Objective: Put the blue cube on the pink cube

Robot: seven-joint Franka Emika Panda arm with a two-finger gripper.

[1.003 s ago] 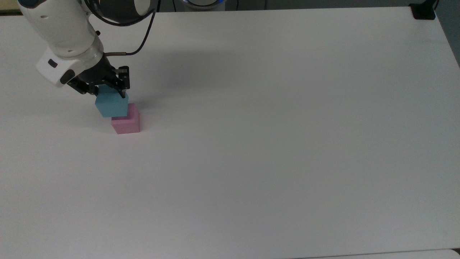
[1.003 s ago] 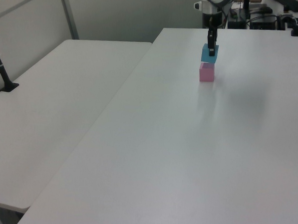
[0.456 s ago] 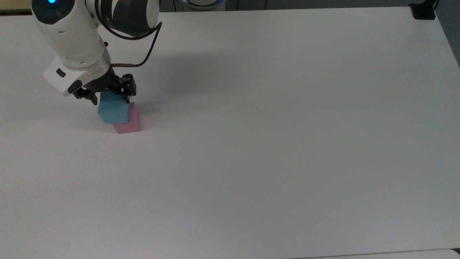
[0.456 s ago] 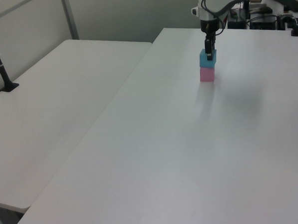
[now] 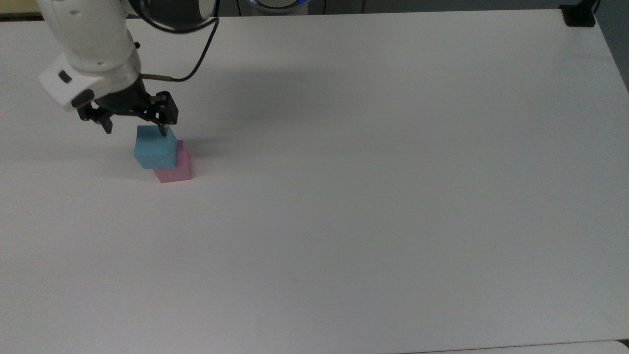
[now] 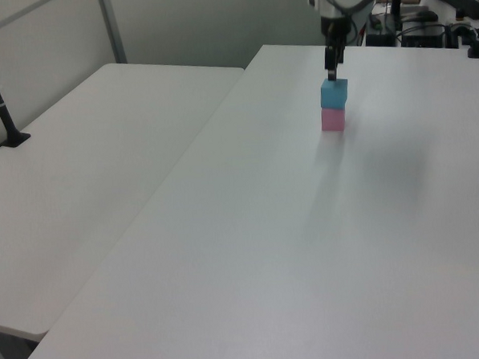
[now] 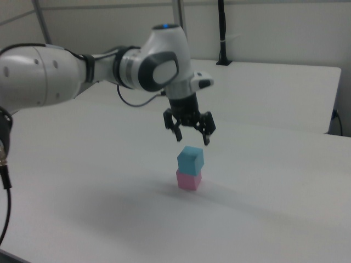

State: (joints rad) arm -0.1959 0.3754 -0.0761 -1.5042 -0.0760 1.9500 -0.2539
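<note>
With blue cube (image 7: 190, 159) stacked on pink cube (image 7: 188, 179), gripper (image 7: 191, 136) overhead, spread empty, released.

White table (image 5: 373, 196); pink cube (image 5: 176, 169) directly on it, near top view's left.

The blue cube (image 7: 190, 158) sits on the pink cube (image 7: 188, 180), the hand (image 7: 191, 137) above, clear.

Lt-blue cube (image 7: 190, 159) sits atop pink cube (image 7: 188, 179) (slightly twisted), both on table.
</note>
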